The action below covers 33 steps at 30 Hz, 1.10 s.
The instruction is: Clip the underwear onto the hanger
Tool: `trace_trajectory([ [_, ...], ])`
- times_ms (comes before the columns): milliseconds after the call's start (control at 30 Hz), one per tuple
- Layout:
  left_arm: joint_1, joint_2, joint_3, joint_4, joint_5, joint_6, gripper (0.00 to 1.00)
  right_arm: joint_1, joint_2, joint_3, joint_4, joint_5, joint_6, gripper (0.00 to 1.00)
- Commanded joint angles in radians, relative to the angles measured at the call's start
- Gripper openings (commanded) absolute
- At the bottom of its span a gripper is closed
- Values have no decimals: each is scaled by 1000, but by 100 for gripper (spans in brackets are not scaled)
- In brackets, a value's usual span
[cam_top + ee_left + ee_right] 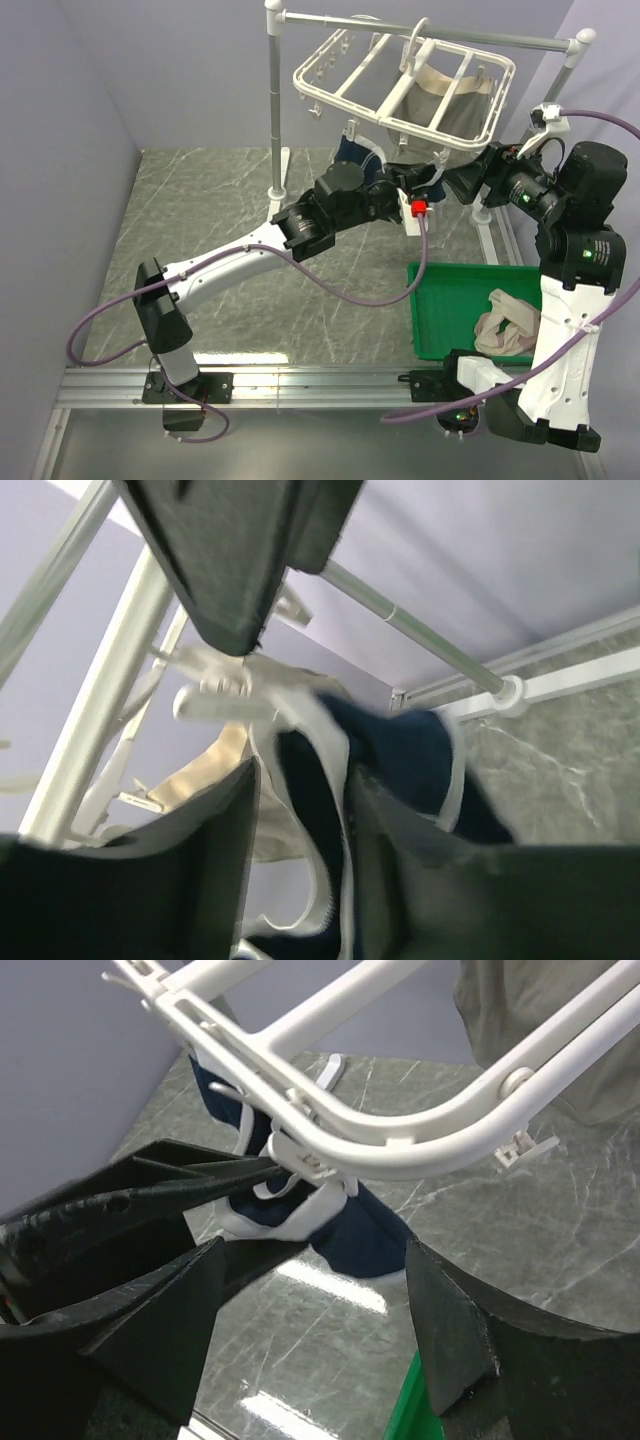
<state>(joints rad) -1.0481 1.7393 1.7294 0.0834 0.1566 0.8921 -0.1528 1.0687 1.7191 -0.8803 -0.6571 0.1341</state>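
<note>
The white hanger [400,75] hangs from the pole stand's crossbar. The navy underwear [356,152] with white piping hangs under its near-left edge. In the left wrist view the underwear [330,800] lies between my left gripper's fingers [480,880], against the right one, with a gap of light at the left one. The left gripper [303,780] [408,185] stands partly open just below a white clip [215,690]. In the right wrist view the underwear [370,1230] reaches up to a clip [300,1160] on the hanger [400,1145]. My right gripper [312,1260] [458,180] is open and empty beside it.
An olive-grey garment [455,105] hangs on the hanger's far side. The white pole stand [275,100] rises at the back. A green bin [445,300] at the right holds a beige garment [510,325]. The marbled table [230,220] lies below.
</note>
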Motion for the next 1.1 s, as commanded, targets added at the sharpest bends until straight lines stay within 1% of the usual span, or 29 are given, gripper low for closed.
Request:
trace_trajectory([
  [0, -15, -81, -19, -37, 24, -47, 56, 7, -23, 49, -48, -19, -30, 79],
  [67, -16, -103, -39, -59, 29, -64, 64, 7, -26, 54, -65, -15, -39, 80],
  [100, -18, -113, -48, -72, 27, -80, 78, 7, -27, 57, -74, -15, -48, 80],
  [167, -29, -144, -85, -121, 21, -94, 90, 7, -30, 62, -108, -22, -60, 82],
  [233, -36, -185, -126, -143, 15, -120, 99, 7, -38, 51, -127, -33, -76, 85],
  [333, -44, -228, -163, -215, 0, -185, 99, 7, -75, 8, -126, -33, -91, 85],
  [367, -44, -254, -169, -271, -8, -200, 99, 7, -94, -12, -125, -29, -96, 86],
  [467, -44, -308, -186, -364, -11, -321, 99, 7, -131, -45, -134, -35, -125, 87],
  [500, -44, -325, -189, -431, -5, -390, 99, 7, -141, -53, -138, -38, -158, 88],
  [567, -44, -368, -202, -494, 1, -467, 99, 7, -168, -85, -155, -41, -182, 89],
  [600, -44, -380, -202, -557, -23, -558, 99, 7, -177, -101, -158, -35, -201, 89],
  [633, -43, -397, -191, -597, -44, -609, 99, 7, -187, -114, -169, -27, -212, 89],
  [667, -35, -409, -192, -628, -54, -692, 99, 7, -206, -148, -174, -9, -220, 90],
  [700, 26, -432, -205, -663, -25, -714, 99, 7, -219, -170, -178, 2, -237, 90],
  [733, 72, -495, -253, -666, 50, -732, 99, 9, -231, -191, -183, 7, -247, 90],
  [767, 126, -520, -272, -671, 73, -760, 99, 7, -255, -235, -186, 19, -258, 91],
  [800, 242, -537, -286, -689, 93, -815, 99, 7, -269, -257, -187, 27, -277, 91],
  [833, 291, -544, -280, -745, 109, -835, 99, 7, -291, -278, -186, 33, -284, 91],
  [900, 370, -535, -263, -816, 87, -880, 99, 7, -308, -340, -186, 53, -309, 92],
  [933, 437, -552, -280, -833, 77, -886, 99, 7, -326, -361, -184, 59, -318, 92],
  [967, 471, -569, -297, -830, 72, -922, 99, 6, -335, -407, -177, 62, -332, 93],
  [1000, 531, -593, -341, -821, 63, -936, 99, 7, -345, -432, -169, 79, -335, 93],
  [1067, 588, -676, -393, -792, 49, -969, 99, 7, -368, -507, -149, 88, -347, 93],
])
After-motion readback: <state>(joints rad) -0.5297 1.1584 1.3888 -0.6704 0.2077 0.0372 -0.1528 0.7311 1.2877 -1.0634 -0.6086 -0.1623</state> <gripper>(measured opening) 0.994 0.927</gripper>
